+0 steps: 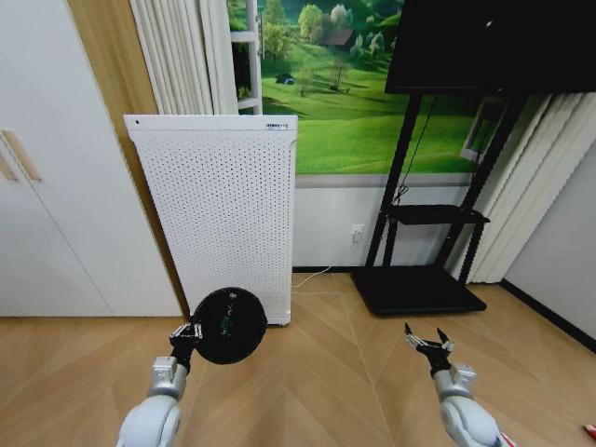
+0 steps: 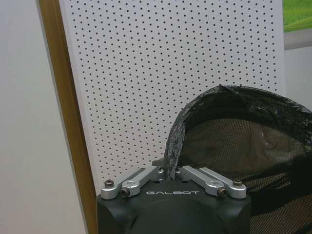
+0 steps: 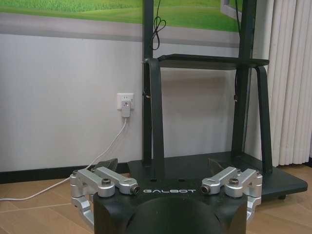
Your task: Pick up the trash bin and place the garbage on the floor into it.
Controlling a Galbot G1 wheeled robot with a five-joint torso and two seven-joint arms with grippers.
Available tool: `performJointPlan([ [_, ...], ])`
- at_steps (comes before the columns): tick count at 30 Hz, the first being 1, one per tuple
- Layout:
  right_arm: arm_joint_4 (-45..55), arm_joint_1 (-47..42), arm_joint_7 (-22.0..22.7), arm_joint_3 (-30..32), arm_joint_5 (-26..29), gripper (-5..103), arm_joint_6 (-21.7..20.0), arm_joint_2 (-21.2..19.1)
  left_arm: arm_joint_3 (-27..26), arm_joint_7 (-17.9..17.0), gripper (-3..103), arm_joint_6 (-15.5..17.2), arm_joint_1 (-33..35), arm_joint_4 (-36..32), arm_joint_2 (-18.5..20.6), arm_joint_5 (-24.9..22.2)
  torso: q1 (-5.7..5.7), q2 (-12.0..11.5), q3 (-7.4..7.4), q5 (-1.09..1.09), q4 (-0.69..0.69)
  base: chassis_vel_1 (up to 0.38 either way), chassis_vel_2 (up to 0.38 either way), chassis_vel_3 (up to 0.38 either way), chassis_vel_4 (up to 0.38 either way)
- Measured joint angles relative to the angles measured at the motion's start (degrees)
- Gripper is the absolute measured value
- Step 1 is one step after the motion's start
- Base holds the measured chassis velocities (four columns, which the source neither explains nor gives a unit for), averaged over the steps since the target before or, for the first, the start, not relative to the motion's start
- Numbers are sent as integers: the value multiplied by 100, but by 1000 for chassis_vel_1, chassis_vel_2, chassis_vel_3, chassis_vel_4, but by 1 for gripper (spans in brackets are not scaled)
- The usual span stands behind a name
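The left gripper (image 1: 189, 332) pinches the rim of the trash bin (image 1: 228, 325) (held off the floor beside the white appliance (image 1: 223, 209)), while the right gripper (image 1: 427, 342) hangs spread wide.

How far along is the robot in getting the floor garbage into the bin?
Done: the left hand has lifted the black trash bin by its rim. In hand: carrying it; something with green on it already lies inside. Left: the open right hand holds nothing, and a red scrap lies on the floor.

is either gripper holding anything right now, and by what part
The left gripper holds the trash bin by its rim, fingers pinched on the lined edge. The right gripper is open and holds nothing.
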Motion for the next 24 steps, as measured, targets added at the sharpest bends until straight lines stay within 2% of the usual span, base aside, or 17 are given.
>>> performJointPlan([
  [11,-108,48,-42,-50,39,100,-21,-74,108,4,3,0,-112,141,-35,31,1,0,0,0,-1,-160,-160,154,159],
  [21,-130,56,-111,-92,66,100,-27,-108,150,7,3,-7,-92,171,-57,66,1,-1,0,4,1,-254,-289,244,306],
  [24,-130,42,-132,-96,66,100,-27,-113,172,9,3,-12,-73,171,-74,89,1,-1,0,-5,1,-325,-376,332,384],
])
